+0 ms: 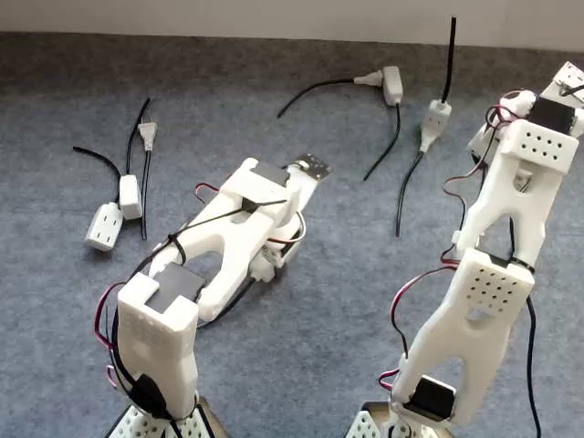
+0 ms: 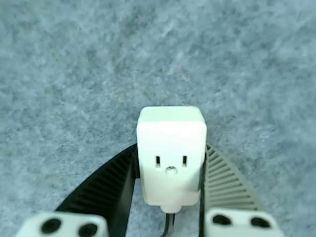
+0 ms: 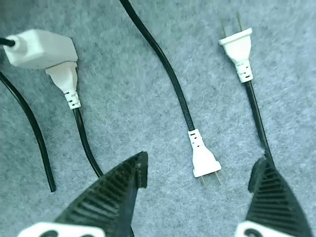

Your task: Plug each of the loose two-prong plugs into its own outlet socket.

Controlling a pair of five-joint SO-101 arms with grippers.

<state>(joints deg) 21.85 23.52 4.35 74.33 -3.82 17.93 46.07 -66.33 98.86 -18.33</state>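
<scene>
White printed plastic for left arm (image 1: 228,242) and right arm (image 1: 502,214), black servo blocks at joints. Grids of small round holes on the right arm's links. Red, black and white wires (image 1: 395,315) looped alongside. Ribbed dark fingers (image 3: 113,197) on right end effector (image 3: 200,168) and left end effector (image 2: 170,150), white mounts with round screw holes (image 2: 69,227).

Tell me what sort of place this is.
Probably a robotics test bench, not a home: a grey felt-like mat is the work surface, two white arms stand at its near edge, and loose plugs and outlet sockets lie scattered as practice pieces.
</scene>
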